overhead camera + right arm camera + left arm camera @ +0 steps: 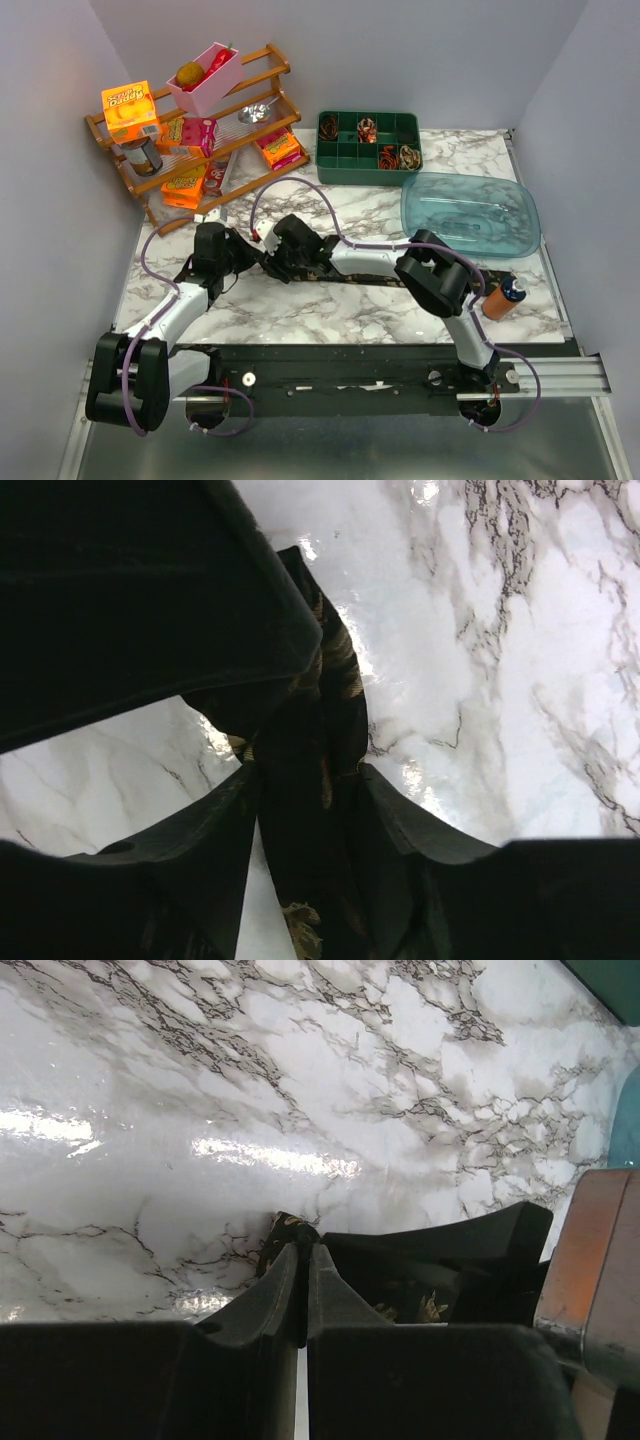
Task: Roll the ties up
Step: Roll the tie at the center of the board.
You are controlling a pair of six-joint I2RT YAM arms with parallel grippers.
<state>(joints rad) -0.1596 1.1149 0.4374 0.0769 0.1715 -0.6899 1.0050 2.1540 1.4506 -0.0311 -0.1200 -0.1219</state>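
Observation:
A dark tie with a small gold pattern (372, 280) lies in a long strip across the marble table, partly under my right arm. My left gripper (252, 262) and right gripper (274, 262) meet at its left end. In the left wrist view the left gripper (303, 1248) is shut, pinching the tie's tip (283, 1228). In the right wrist view the right gripper (305, 780) is closing around the bunched tie (335, 680), just beside the left gripper's dark body (150, 600). Small rolled ties (367, 129) sit in a green tray (368, 174).
A translucent blue lid (470, 210) lies at the right, next to the green tray. An orange bottle (500, 298) stands by the right arm. A wooden rack (255, 105) with boxes, a can and a pink bin fills the back left corner.

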